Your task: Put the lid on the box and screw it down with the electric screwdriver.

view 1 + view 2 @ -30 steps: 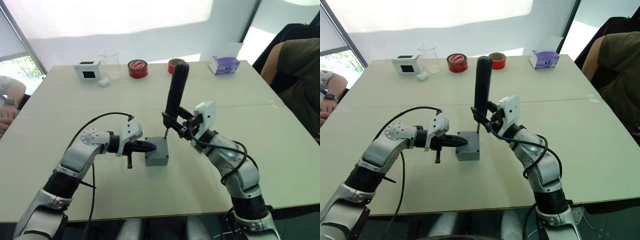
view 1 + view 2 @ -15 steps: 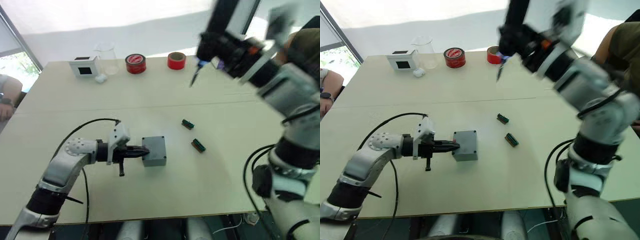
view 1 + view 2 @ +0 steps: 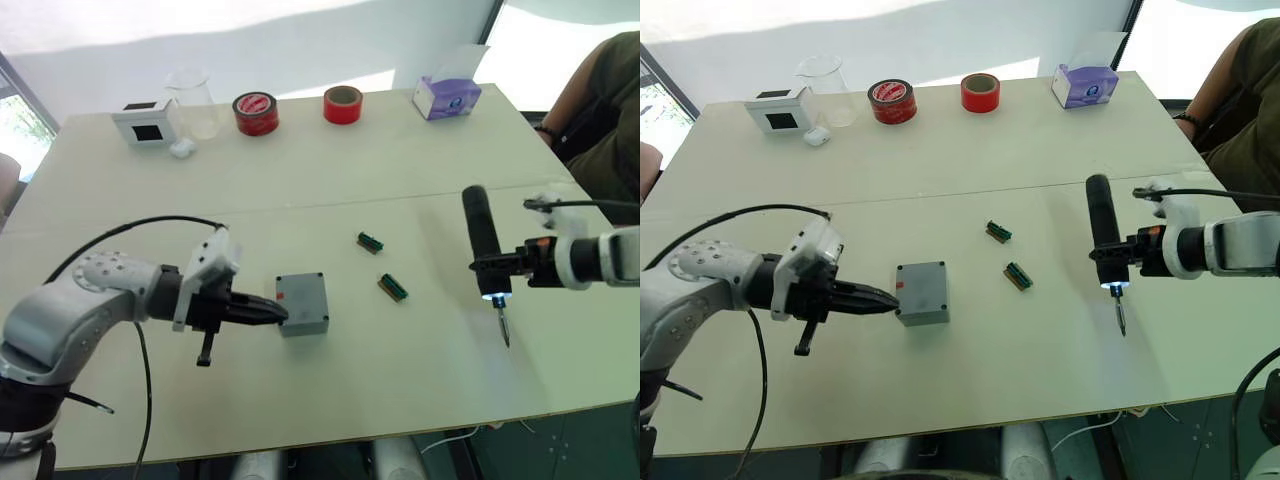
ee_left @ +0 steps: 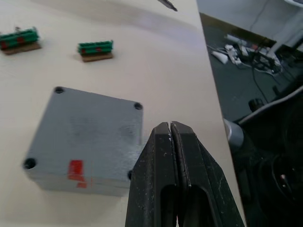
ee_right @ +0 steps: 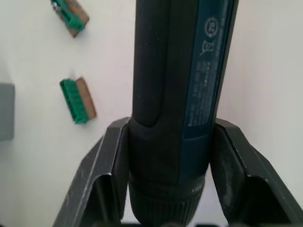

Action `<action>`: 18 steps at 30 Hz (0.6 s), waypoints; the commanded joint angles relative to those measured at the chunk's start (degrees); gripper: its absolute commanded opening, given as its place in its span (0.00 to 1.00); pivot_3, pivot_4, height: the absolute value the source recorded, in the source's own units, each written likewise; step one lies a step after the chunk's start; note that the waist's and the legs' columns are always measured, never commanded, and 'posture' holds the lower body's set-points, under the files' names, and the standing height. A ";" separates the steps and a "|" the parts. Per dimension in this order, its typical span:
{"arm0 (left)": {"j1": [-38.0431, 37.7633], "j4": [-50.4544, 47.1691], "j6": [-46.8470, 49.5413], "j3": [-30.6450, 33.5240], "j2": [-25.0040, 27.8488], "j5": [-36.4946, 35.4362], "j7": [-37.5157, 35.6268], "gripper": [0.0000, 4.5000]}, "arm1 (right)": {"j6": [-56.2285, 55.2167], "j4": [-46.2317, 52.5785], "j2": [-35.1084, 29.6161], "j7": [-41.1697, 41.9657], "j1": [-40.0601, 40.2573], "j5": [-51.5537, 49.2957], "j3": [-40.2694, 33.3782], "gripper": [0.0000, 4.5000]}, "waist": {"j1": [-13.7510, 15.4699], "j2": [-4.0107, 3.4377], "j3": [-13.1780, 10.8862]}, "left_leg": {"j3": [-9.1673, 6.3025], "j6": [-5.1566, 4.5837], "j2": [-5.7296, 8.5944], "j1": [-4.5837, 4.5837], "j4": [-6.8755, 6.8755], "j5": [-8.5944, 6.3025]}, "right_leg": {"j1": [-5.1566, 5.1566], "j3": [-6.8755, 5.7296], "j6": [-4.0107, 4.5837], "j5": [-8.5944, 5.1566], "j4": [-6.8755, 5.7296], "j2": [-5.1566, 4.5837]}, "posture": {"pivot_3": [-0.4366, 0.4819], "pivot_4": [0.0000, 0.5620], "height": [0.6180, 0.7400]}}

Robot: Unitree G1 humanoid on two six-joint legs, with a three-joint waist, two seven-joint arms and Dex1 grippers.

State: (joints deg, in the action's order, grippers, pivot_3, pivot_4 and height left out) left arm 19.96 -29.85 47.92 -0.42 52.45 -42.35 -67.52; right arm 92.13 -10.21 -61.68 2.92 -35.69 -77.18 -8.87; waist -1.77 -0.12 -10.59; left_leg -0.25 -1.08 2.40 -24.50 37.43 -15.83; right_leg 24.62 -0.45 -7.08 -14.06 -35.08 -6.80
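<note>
The box sits mid-table with its lid already seated on top, red mark on the side facing my left arm. My left gripper has its two black fingers pressed together, holding nothing, tips right at the box's near edge. I can't tell whether they touch it.

I'd judge the box a light, stiff plastic shell, likely to skate on this smooth table under the driver's push, so it wants bracing on its side walls, clear of the corner holes. Four of those; from the wrist I can't tell whether screws sit in them.

Out on my right, my right gripper is clamped around the electric screwdriver, fingers on either side of the thick barrel just above the collar. Tip light on, bit pointing down at the table, well apart from the box. The barrel looks hard and smooth; a low hold should stop it twisting.

Count beyond: two green connector blocks between box and driver, two red tape rolls, one beaker, one white box, one tissue box, a person at the far right.
</note>
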 commanded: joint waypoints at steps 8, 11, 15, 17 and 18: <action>-0.08 0.24 -1.84 0.15 0.59 0.73 1.10 0.00 | 0.37 -0.21 0.41 -3.43 0.72 1.46 1.99 0.63 | 1.29 -0.01 -0.08 | -0.04 0.00 -0.03 0.00 0.73 0.00 | -0.27 0.06 -0.24 0.19 -0.14 0.10 | 0.48 0.27 1.00; -0.29 3.37 -2.55 1.03 0.91 1.60 1.35 0.00 | 0.36 2.51 0.25 -2.59 0.62 5.62 3.04 0.84 | 1.14 -0.01 -0.08 | -0.05 -0.03 -0.03 0.01 0.73 -0.02 | -0.27 0.07 -0.34 0.25 -0.18 0.11 | 0.48 0.27 1.00; 0.39 8.22 -4.26 2.22 1.29 3.52 1.92 0.00 | -1.70 7.59 -0.05 1.39 -1.44 11.22 3.03 0.99 | 1.13 -0.01 -0.08 | -0.05 -0.03 -0.04 0.03 0.73 -0.02 | -0.27 0.07 -0.35 0.25 -0.21 0.13 | 0.48 0.27 1.00; 0.80 10.78 -4.85 3.12 1.39 4.41 2.44 0.00 | -5.00 10.67 -0.58 5.41 -3.76 14.02 3.52 0.99 | 1.06 -0.01 -0.08 | -0.05 -0.03 -0.04 0.03 0.73 -0.02 | -0.26 0.07 -0.35 0.26 -0.23 0.13 | 0.48 0.27 1.00; 0.83 12.23 -5.13 3.90 1.46 4.90 2.98 0.00 | -8.24 13.84 -1.97 9.51 -5.18 15.91 4.94 0.99 | 1.00 -0.02 -0.08 | -0.04 -0.03 -0.04 0.03 0.73 -0.02 | -0.25 0.07 -0.35 0.26 -0.23 0.13 | 0.48 0.27 1.00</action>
State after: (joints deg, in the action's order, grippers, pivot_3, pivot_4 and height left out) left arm 20.03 -18.89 44.08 0.68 52.97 -38.08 -65.24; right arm 88.23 -1.62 -61.17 7.44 -37.88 -63.63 -4.08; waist -0.77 -0.14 -10.68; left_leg -0.29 -1.11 2.36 -24.47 38.16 -15.85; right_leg 24.40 -0.38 -7.44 -13.80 -35.33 -6.66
